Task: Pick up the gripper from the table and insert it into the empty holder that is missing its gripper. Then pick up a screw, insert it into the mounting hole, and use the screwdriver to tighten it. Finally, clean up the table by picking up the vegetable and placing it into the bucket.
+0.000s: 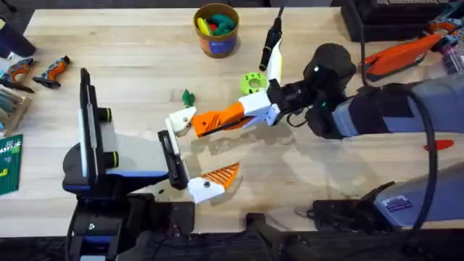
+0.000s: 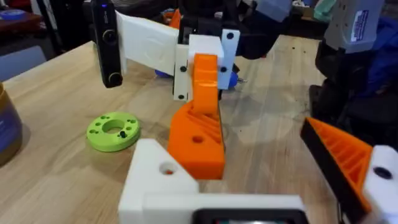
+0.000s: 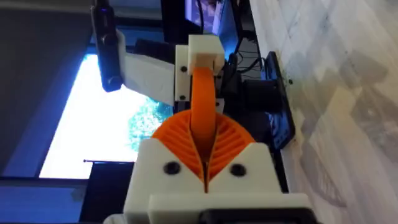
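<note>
The gripper [image 1: 217, 121], an orange block, is off the bench and held over its middle, long axis level, one end against the holder [image 1: 180, 120]. In the left wrist view the orange body lies right beside the white wedge, touching it along one face. Whether it is fully seated in the mount is hard to tell from these angles; it looks close but perhaps not yet home.

The right gripper [image 1: 246, 114] reaches in from the right edge of the bench and has its two ribbed pads pressed together on the block's outer end. That leaves the mating end free to slide into the mount. The right wrist view shows the block pinched dead centre between the pads [image 3: 180, 134], which should keep it from twisting as it is pushed.

The left gripper [image 1: 193, 154] sits near the front edge with its fingers spread wide. The padded finger [image 1: 217, 177] is held well apart from the bare holder, probably so the other arm has room to work and the mount is presented side-on and steady.

Further out, the vegetable [image 1: 188, 96] lies on the bench just beyond the holder, toward the far edge. A lime-green ring [image 1: 252, 82] lies near the right arm's wrist. The bucket [image 1: 216, 48] stands at the far edge, already holding a few coloured bits. Insertion is the step in hand; the screw and the tidying are not yet begun.
</note>
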`<state>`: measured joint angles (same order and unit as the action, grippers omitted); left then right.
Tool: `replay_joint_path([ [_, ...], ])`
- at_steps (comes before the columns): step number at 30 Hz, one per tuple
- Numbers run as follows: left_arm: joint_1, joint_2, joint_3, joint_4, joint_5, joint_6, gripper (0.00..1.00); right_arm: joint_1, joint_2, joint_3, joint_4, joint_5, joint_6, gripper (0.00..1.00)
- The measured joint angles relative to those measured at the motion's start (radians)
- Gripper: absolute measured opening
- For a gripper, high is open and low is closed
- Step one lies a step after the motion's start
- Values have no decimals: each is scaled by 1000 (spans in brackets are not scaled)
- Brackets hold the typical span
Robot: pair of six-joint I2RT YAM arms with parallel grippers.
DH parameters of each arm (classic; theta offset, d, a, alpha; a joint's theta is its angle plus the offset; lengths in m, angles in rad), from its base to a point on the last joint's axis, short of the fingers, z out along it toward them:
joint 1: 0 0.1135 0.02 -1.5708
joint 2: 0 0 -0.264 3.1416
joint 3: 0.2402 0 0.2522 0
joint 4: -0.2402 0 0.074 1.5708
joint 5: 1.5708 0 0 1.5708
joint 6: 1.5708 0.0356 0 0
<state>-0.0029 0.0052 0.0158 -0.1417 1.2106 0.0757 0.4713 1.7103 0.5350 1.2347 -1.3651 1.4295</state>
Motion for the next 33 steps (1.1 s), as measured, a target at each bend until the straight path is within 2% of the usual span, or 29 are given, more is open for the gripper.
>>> replay_joint_path([
  [33, 0, 0, 0, 2, -10, -1, 986, 31, 24, -1, 35, 37, 14, 9],
])
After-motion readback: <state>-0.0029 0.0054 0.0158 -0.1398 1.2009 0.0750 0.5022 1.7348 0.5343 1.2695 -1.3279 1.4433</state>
